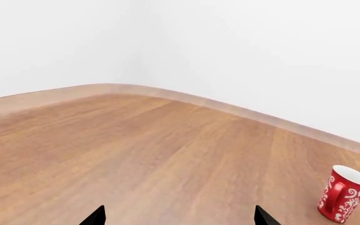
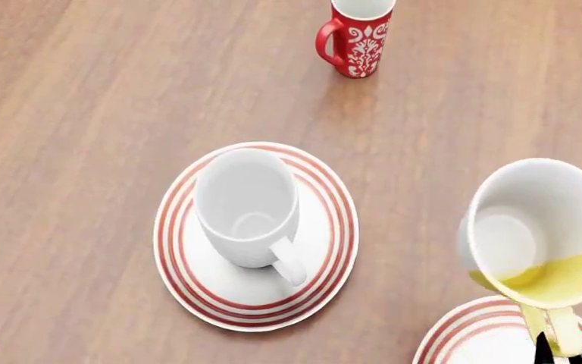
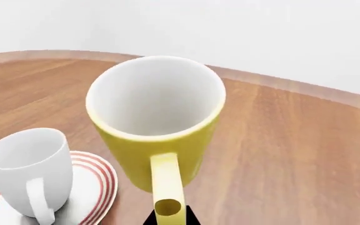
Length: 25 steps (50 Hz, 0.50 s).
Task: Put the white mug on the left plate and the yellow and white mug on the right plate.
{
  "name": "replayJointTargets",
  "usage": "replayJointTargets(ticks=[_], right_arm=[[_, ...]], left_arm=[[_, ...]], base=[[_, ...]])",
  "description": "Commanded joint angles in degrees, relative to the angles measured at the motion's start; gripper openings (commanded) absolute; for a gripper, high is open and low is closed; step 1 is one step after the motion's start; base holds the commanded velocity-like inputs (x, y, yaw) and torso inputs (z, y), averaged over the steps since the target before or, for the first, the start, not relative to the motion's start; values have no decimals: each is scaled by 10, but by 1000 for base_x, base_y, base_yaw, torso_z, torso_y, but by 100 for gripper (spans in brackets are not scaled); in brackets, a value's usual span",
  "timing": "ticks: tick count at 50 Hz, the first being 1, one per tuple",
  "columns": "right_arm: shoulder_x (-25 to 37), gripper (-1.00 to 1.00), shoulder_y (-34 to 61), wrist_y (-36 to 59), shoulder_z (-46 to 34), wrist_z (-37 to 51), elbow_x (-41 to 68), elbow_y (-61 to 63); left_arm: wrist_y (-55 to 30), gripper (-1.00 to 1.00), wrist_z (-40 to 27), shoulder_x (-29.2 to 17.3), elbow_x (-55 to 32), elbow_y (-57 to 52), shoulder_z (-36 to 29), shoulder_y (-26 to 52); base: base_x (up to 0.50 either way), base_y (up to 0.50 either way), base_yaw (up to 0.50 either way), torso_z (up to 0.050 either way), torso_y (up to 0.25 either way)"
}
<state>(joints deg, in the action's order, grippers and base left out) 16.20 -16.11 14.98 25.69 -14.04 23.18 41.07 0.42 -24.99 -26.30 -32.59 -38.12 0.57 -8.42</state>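
Note:
The white mug (image 2: 246, 208) stands upright on the left plate (image 2: 323, 235), handle toward me; both also show in the right wrist view, the mug (image 3: 31, 166) on the plate (image 3: 95, 180). My right gripper (image 3: 167, 220) is shut on the handle of the yellow and white mug (image 3: 158, 117), held in the air and tilted above the right plate (image 2: 473, 337), whose edge shows at the head view's bottom right. The mug shows large in the head view (image 2: 544, 235). My left gripper (image 1: 178, 219) is open and empty over bare table; only its two fingertips (image 1: 95, 216) show.
A red mug with white floral pattern (image 2: 357, 38) stands upright at the far side of the wooden table; it also shows in the left wrist view (image 1: 344, 194). The table's far edge meets a white wall (image 1: 230, 47).

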Motion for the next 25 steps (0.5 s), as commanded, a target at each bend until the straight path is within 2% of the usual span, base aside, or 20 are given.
replayJointTargets(ticks=[1,25], right_arm=[[6,-100,-77,-6,26,-10,-9,41],[3,-100,-162,-4,73,-31,29,58]], left_arm=[[4,100,0,0,2,0,0,-2],[5,100,0,1,4,10,-7,6]], base=[[0,0,0,0,0],[0,0,0,0,0]])
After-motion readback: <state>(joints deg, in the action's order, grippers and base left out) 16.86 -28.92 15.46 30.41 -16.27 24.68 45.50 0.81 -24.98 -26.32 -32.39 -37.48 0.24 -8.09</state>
